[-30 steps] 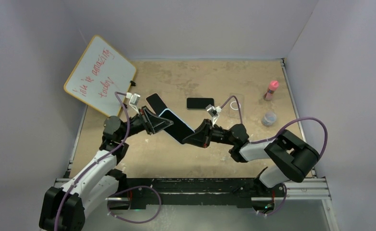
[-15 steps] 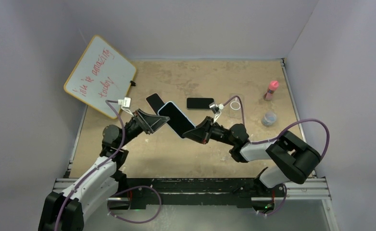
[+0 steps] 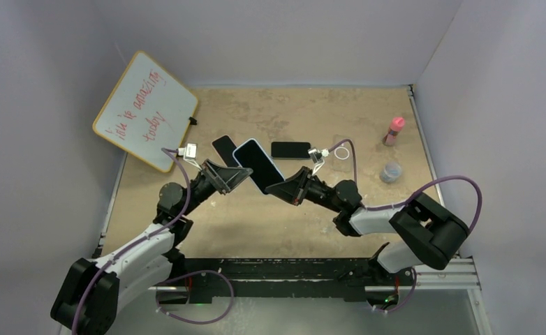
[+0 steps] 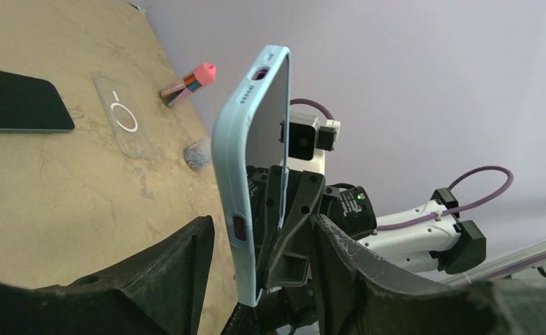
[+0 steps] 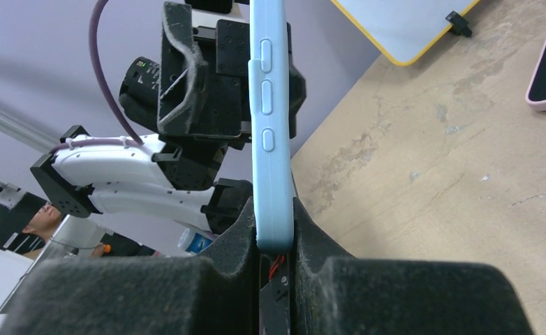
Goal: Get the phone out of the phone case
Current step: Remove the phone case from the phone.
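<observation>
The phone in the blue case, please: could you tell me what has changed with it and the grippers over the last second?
The left gripper let go of the cased phone and now stands open around it. The right gripper, still clamped on its near end, carried it farther back. The whiteboard, the two other phones and the pink bottle stayed put.

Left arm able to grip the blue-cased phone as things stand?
Probably yes: the left end effector is open and straddles the blue-cased phone with nothing between; the right end effector clamps the other end.
</observation>
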Controlling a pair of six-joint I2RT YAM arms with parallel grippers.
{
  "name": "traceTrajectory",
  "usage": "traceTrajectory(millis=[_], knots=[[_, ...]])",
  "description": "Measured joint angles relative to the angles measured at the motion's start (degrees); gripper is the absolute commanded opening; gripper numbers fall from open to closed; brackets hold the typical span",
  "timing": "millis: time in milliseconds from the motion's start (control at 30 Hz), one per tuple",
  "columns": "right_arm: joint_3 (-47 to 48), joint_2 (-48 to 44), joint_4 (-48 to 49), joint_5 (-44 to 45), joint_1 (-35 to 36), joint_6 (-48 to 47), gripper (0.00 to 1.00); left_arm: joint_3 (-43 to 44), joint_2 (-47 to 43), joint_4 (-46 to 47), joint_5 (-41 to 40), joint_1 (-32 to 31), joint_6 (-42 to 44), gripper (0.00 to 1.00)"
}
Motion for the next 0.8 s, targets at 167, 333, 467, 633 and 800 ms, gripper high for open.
traceTrajectory(millis=[167,333,467,633,800], knots=[[0.02,0.0,-0.07,0.28,0.98,0.66,0.0,0.0,2.25,0.92,-2.56,-0.28,0.52,0.48],[0.07,0.2,-0.07,0.37,1.95,1.79,0.0,0.0,4.44,3.19,-4.22,-0.68,0.57,0.34],[0.63,1.66,-0.13,0.44,2.23,3.21,0.0,0.04,6.08,5.84,-4.55,-1.38,0.55,0.02],[0.76,2.19,1.33,0.44,2.23,5.6,0.09,0.04,6.49,8.59,-4.7,-1.46,0.09,0.0],[0.76,2.16,2.36,0.68,2.38,4.57,0.28,-0.09,4.63,7.26,-6.23,-1.84,-0.33,0.0]])
